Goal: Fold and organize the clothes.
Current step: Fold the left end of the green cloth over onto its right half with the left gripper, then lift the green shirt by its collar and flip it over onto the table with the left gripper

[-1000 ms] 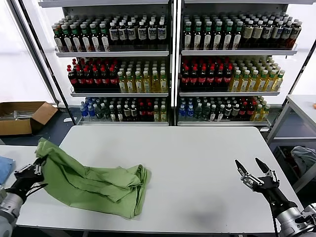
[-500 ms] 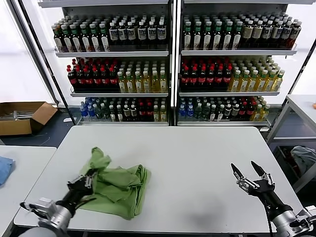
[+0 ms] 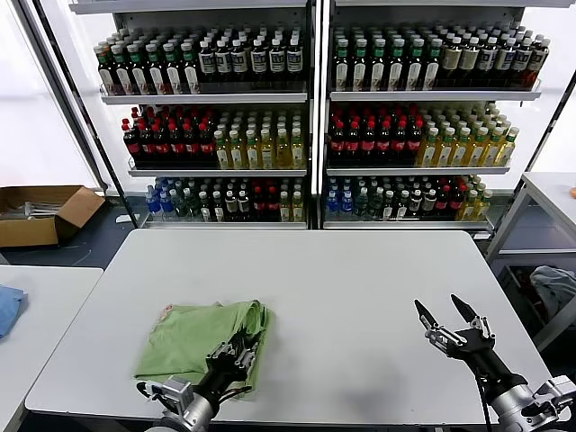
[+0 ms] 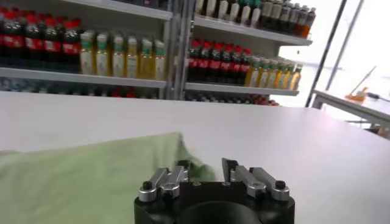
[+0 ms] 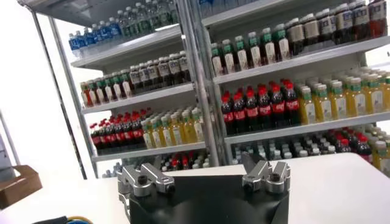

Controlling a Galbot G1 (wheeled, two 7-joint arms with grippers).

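Note:
The light green shirt point(image 3: 193, 337) lies folded in a compact bundle on the white table point(image 3: 360, 279), front left, with a bit of red print point(image 3: 166, 309) showing at its far left corner. My left gripper point(image 3: 236, 353) is low over the shirt's near right edge, open and holding nothing. In the left wrist view the shirt point(image 4: 79, 176) spreads out before the gripper point(image 4: 205, 167), one fingertip point(image 4: 183, 165) at the fabric's edge. My right gripper point(image 3: 447, 317) hovers open and empty over the table's front right; its own view shows it point(image 5: 186, 167) facing the shelves.
Shelves of bottles point(image 3: 310, 117) stand behind the table. A small blue cloth point(image 3: 7, 306) lies on a side table at the left. A cardboard box point(image 3: 40, 211) sits on the floor at the left. Pale grey-white fabric point(image 3: 553, 288) lies at the right.
My left gripper carried the shirt's raised left part across to the right, laid it over the rest and let go. It is now at the shirt's near right edge. My right gripper drifted slightly left.

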